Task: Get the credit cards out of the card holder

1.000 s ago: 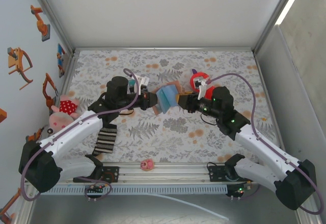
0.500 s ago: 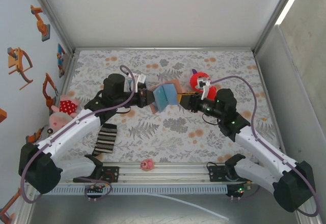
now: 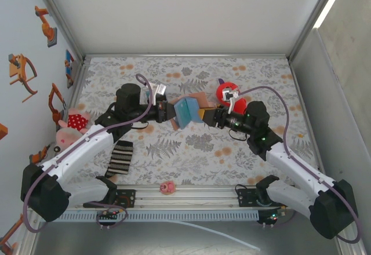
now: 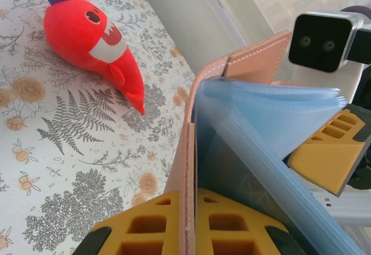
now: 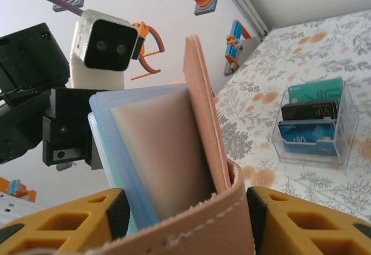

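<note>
Over the floral table (image 3: 191, 150), between the left arm (image 3: 81, 150) and the right arm (image 3: 295, 171), we see the card holder (image 3: 186, 111) held up. It is open, tan cover outward, pale blue sleeves fanned.

Left gripper (image 3: 167, 113): in the left wrist view its yellow fingers (image 4: 142, 232) are clamped onto the edge of the tan cover, with no gap.

Right gripper (image 5: 185, 223): its yellow fingers (image 5: 307, 223) stand well apart, with the holder's stitched tan flap between them. We cannot tell whether the pads press on it.

Other items on the table:
- Black-and-white striped cloth (image 3: 120, 157) lies beside the left arm, near side.
- Pink plush (image 3: 69, 124) sits at the left edge, against the wall.
- Red plush fish (image 3: 225, 91), with white teeth and a purple fin, lies just behind the right wrist.
- Clear card stand (image 5: 346, 133) sits on the table in the right wrist view, well apart from the holder. It holds three cards upright.

Writing on the cards:
- Teal card (image 5: 316, 90), at the back: print too small to read.
- Black card (image 5: 307, 111), in the middle: we read "VIP" at its right end.
- Blue card (image 5: 304, 136), at the front: small print, unreadable.

Small pink toy (image 3: 167, 186) sits at the near edge by the rail.
</note>
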